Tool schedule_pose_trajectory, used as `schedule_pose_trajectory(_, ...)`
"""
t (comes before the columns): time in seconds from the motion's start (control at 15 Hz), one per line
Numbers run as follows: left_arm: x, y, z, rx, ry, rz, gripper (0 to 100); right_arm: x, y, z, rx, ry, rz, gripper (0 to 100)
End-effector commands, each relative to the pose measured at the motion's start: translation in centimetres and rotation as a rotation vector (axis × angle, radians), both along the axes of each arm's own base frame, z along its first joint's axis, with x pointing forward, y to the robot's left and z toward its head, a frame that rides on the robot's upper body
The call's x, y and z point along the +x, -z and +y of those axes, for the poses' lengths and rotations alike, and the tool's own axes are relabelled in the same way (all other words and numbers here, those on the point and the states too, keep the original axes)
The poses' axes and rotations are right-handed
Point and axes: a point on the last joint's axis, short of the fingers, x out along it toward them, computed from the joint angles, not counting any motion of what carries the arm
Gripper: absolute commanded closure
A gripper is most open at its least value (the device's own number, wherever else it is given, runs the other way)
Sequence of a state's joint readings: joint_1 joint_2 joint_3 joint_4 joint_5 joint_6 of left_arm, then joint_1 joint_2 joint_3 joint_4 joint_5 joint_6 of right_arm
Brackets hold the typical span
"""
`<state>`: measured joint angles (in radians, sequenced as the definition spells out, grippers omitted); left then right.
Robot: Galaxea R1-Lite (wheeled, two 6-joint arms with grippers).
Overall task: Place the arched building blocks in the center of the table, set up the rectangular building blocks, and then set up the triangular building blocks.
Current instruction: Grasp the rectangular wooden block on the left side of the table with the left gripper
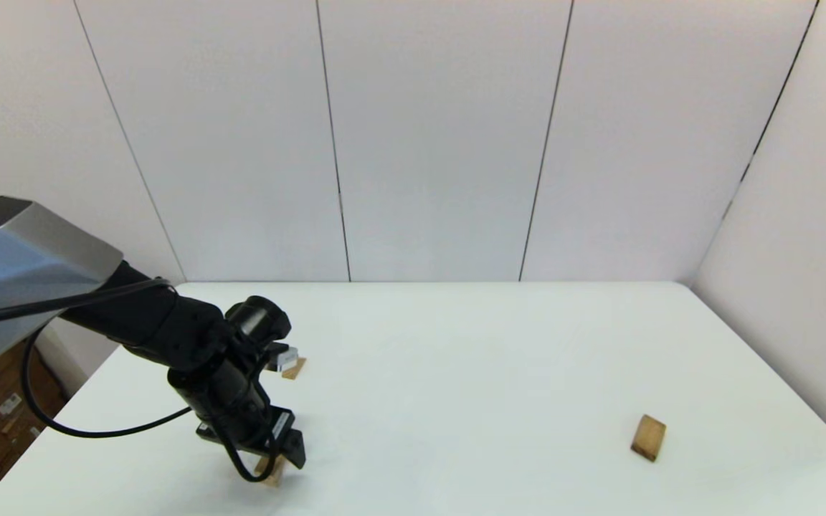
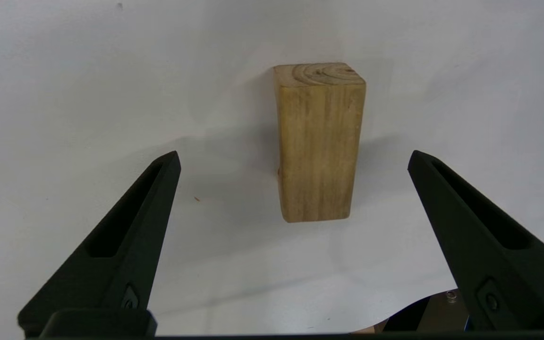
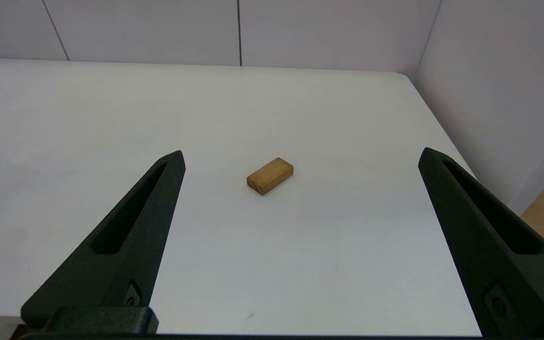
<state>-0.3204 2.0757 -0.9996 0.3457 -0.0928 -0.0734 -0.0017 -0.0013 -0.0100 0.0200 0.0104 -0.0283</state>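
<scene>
Arch block (image 2: 318, 141) is seen in the left wrist view lying on the white desk (image 2: 64, 94) ahead of the left gripper (image 2: 293, 158), whose fingers (image 2: 130, 226) are spread wide apart with nothing between the tips. The block lies end-on to the camera, its long axis running away from the wrist, a little nearer one finger than the other; its cut-out is not visible from here. The step in hand is judged to be the pickup of this block. For a clean grip, the gripper should be shifted slightly so the block is centred, lowered until the fingers straddle the long sides, then closed across the narrow width.

From the head camera the left gripper (image 1: 277, 459) hangs low over the desk's near left part, with only a corner of the block (image 1: 269, 473) showing beneath it. A small wedge (image 1: 292, 368) lies just beyond the arm. The slab (image 1: 648, 437) lies flat far off at the right; the right gripper (image 3: 300, 158), fingers apart and empty, is held well short of it, outside the head view.
</scene>
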Motion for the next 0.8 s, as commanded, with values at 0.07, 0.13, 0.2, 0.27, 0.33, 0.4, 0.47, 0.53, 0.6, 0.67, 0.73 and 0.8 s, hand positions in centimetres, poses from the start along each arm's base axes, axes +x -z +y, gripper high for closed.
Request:
schedule_pose_trajectory(0.07,0.05,0.53,-0.02,0.006,-0.002,0.016,0,0.00,0.02,0.00,-0.001,0.000,0.000,0)
schedule_pose_trajectory(0.13,0.06,0.58,-0.01,0.011,-0.002,0.016,0,0.00,0.02,0.00,-0.001,0.000,0.000,0)
schedule_pose_trajectory(0.2,0.06,0.58,0.00,0.015,-0.003,0.015,0,-0.01,-0.02,0.00,-0.001,0.000,-0.001,0)
schedule_pose_trajectory(0.27,0.07,0.63,0.01,0.020,-0.004,0.015,0,0.00,0.02,0.00,-0.001,0.000,0.000,0)
schedule_pose_trajectory(0.33,0.08,0.67,0.00,0.020,-0.004,0.016,0,0.00,0.02,0.00,-0.001,0.000,0.000,0)
schedule_pose_trajectory(0.4,0.08,0.67,0.00,0.020,-0.004,0.016,100,-0.01,-0.02,0.00,-0.001,0.000,-0.001,0)
schedule_pose_trajectory(0.47,0.08,0.67,0.00,0.020,-0.004,0.016,100,0.00,0.02,0.00,-0.001,0.000,0.000,0)
schedule_pose_trajectory(0.53,0.08,0.72,0.01,0.022,-0.004,0.017,100,0.00,0.02,0.00,-0.001,0.000,0.000,0)
schedule_pose_trajectory(0.6,0.12,0.86,0.01,0.029,-0.005,0.018,100,0.00,0.02,0.00,-0.001,0.000,0.000,0)
schedule_pose_trajectory(0.67,0.15,1.10,0.02,0.041,-0.007,0.022,100,-0.01,-0.02,0.00,-0.001,0.000,-0.001,0)
schedule_pose_trajectory(0.73,0.17,1.25,0.03,0.049,-0.008,0.025,100,-0.01,-0.02,0.00,-0.001,0.000,-0.001,0)
schedule_pose_trajectory(0.8,0.20,1.25,0.02,0.049,-0.008,0.021,100,0.00,0.02,0.00,-0.001,0.000,0.000,0)
